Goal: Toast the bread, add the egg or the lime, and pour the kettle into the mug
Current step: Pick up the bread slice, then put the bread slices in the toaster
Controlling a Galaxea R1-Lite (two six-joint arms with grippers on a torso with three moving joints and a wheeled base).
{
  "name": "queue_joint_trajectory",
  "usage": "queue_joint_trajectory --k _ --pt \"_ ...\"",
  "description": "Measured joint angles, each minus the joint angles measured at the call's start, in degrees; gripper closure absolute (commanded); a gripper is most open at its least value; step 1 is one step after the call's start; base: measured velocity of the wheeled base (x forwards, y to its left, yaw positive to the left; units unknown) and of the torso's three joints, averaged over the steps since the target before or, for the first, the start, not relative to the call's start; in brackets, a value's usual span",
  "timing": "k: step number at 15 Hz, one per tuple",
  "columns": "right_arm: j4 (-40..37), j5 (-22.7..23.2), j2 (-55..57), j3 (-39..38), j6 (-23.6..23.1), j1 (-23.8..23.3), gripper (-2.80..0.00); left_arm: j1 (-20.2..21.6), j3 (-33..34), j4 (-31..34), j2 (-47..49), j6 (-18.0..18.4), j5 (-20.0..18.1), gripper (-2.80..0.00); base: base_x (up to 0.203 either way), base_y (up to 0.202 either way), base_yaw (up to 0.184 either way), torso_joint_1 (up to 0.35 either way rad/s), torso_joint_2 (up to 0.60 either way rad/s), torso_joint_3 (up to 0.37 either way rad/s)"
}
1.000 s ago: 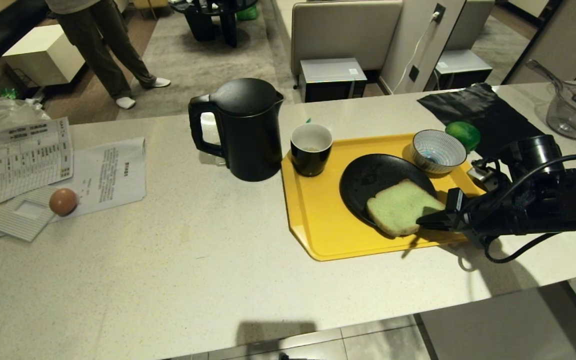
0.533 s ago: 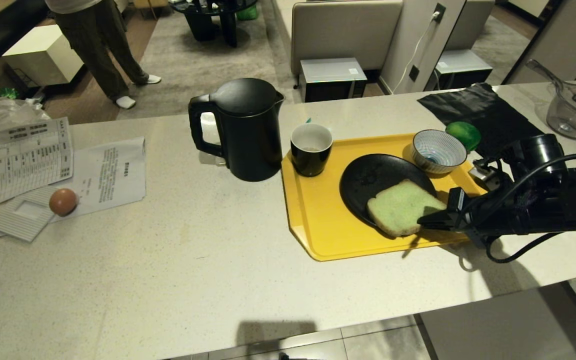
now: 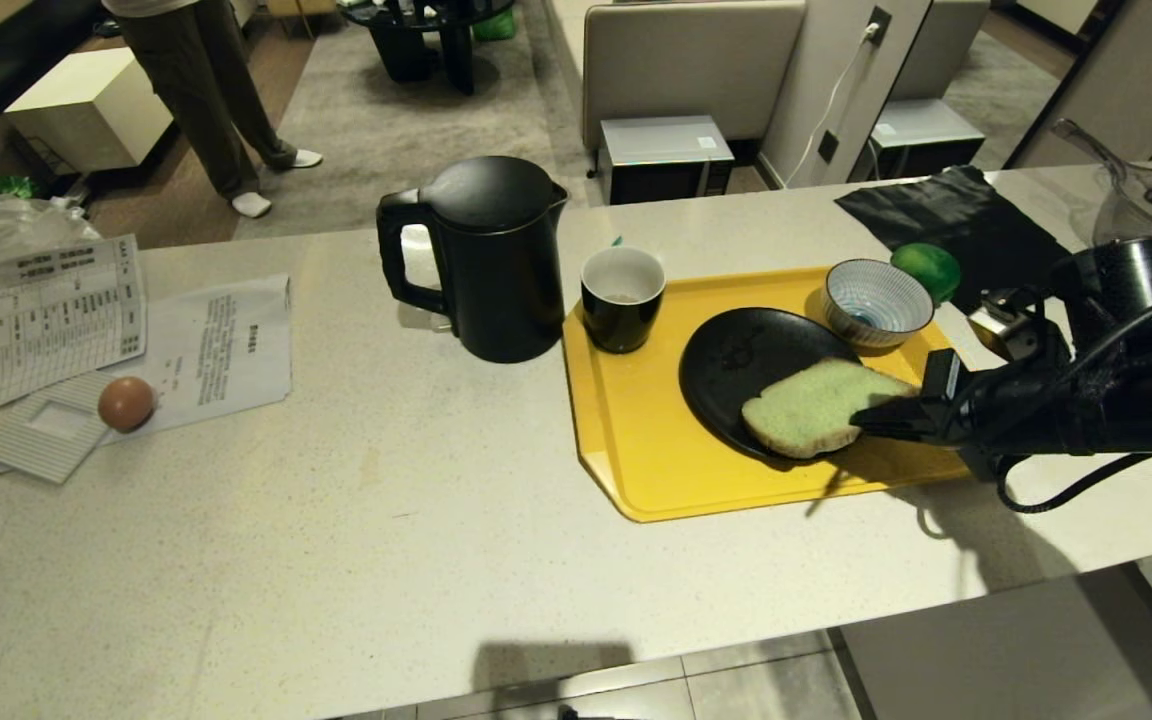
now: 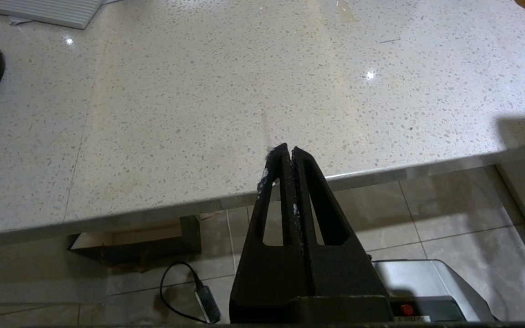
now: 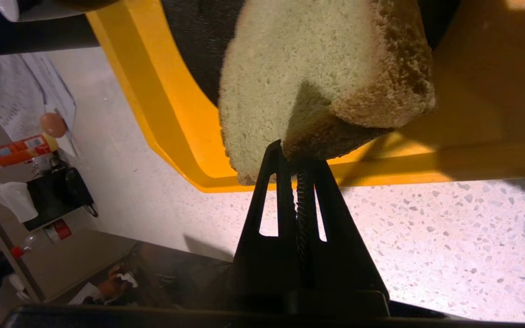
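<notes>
On the yellow tray (image 3: 626, 470), the bread (image 3: 816, 408) has its right corner pinched in the right gripper (image 3: 881, 418), jaws nearly together on the crust. The slice tilts up on the gripped side; its far end still looks to rest on the black plate (image 3: 736, 365). In the right wrist view the fingertips (image 5: 290, 157) bite only a small wedge of the corner.

Step in hand, judged: lifting the slice off the plate to take it for toasting. No toaster shows in any view. To do it well: raise slowly and straight up, since a spongy slice held by one corner may tear or droop; keep the wrist level so the free end clears the plate rim and tray lip; avoid swinging toward the striped bowl (image 3: 876, 300) or the mug (image 3: 622, 297).

Left gripper (image 4: 287, 155): fingers pressed shut, empty, parked just off the near edge of the counter (image 3: 386, 520).

Elsewhere: kettle (image 3: 481, 255) stands just left of the tray; lime (image 3: 926, 268) sits behind the bowl; egg (image 3: 126, 402) lies well apart at the left among papers (image 3: 216, 345).

Change against one second ago: the slice lay flat on the plate; now its gripped corner is raised. The right arm has risen. A person (image 3: 216, 100) in the background has changed stance. Everything else on the counter is unmoved.
</notes>
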State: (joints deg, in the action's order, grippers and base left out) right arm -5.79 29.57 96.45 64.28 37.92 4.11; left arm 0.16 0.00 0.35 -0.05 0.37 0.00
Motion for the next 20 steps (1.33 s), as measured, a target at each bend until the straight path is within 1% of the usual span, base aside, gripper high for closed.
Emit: queue_joint_trajectory --k 8,12,14,17,20 --pt "-0.01 -0.06 -8.13 0.21 -0.03 -0.06 0.00 0.00 0.00 0.00 0.00 0.00 0.00 0.00 0.000 0.000 0.000 0.000 0.00 0.000" --pt "0.04 -0.55 -12.20 0.00 2.51 -0.70 0.00 0.00 0.00 0.00 0.00 0.03 -0.02 0.00 0.000 0.000 0.000 0.000 0.00 0.000" --pt "0.06 -0.63 -14.65 0.18 2.51 -2.41 0.00 0.00 0.00 -0.02 0.00 -0.01 0.00 0.00 0.000 0.000 0.000 0.000 0.00 0.000" --pt "0.10 -0.74 -17.72 0.49 2.09 -6.77 0.00 0.00 0.00 0.00 0.00 -0.04 -0.02 0.00 0.000 0.000 0.000 0.000 0.00 0.000" --pt "0.21 -0.77 -19.82 0.52 -0.07 -11.05 0.00 0.00 0.00 0.00 0.00 0.00 -0.02 0.00 0.000 0.000 0.000 0.000 0.00 0.000"
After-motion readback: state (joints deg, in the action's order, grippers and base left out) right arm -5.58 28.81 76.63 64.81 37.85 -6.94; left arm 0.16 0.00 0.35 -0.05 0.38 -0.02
